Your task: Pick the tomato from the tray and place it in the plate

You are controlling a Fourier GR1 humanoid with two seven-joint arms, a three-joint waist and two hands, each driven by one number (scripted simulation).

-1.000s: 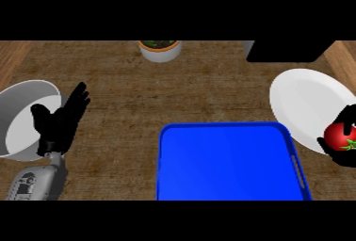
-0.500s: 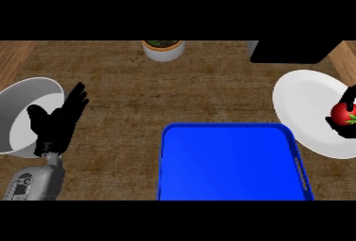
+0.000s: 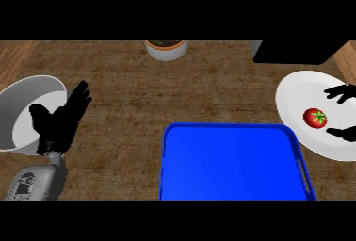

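- We saw the wooden worktop [image 3: 139, 89] carrying everything.
- We found the blue tray [image 3: 230, 162] at the lower centre, nothing in it.
- We noted the white plate [image 3: 306, 136] at the right edge, just beside the tray's far right corner.
- We saw a grey bowl [image 3: 24, 113] at the left edge.
- We saw the left robot hand [image 3: 62, 120] resting open beside that bowl, fingers straight.
- We saw only parts of the right robot hand [image 3: 342, 92], spread open either side of the tomato.
- We saw a small potted plant [image 3: 165, 48] at the far edge.
- We saw the tomato [image 3: 316, 117] lying on the plate.
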